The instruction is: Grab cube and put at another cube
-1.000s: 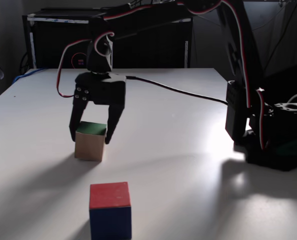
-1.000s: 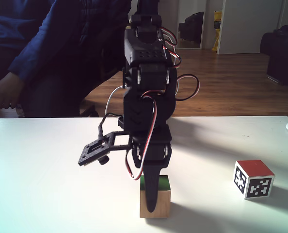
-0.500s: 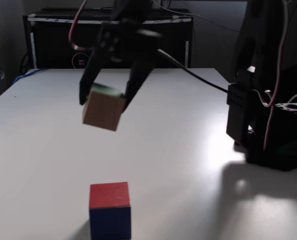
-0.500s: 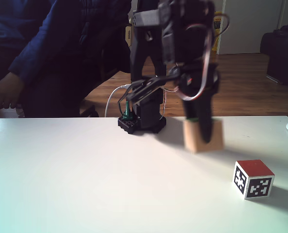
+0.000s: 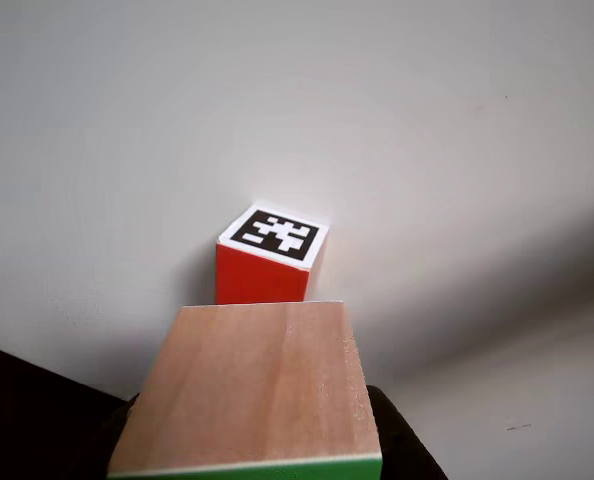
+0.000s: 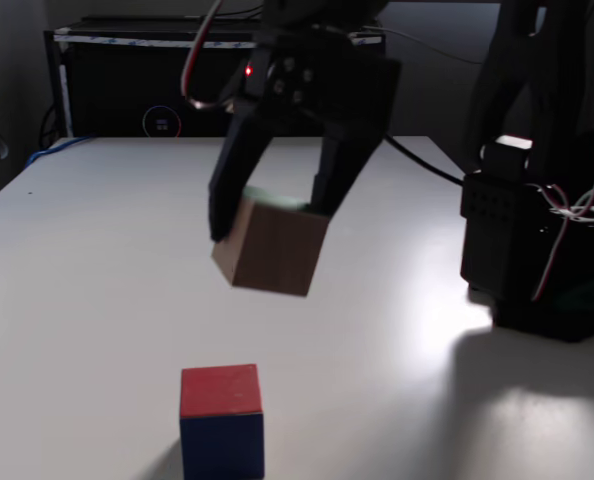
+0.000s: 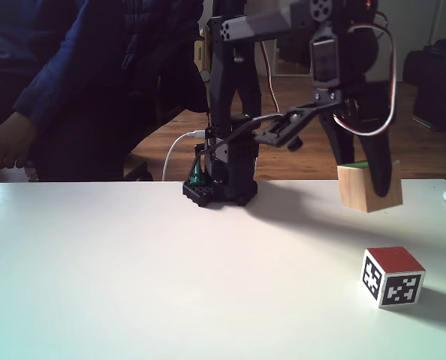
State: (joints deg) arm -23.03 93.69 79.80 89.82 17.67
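Up in the air, the tool (image 6: 270, 208) has its two fingers closed on the wooden cube (image 6: 271, 244), which hangs tilted well clear of the white surface (image 6: 97, 260), its green face mostly hidden between the fingers in a fixed view. The red cube (image 7: 392, 276) with the black-and-white marker sits on the surface below and apart from it, partly cut off at the bottom edge in a fixed view (image 6: 221, 420). In the other view the wooden cube (image 5: 257, 390) covers the red cube's (image 5: 267, 262) lower part.
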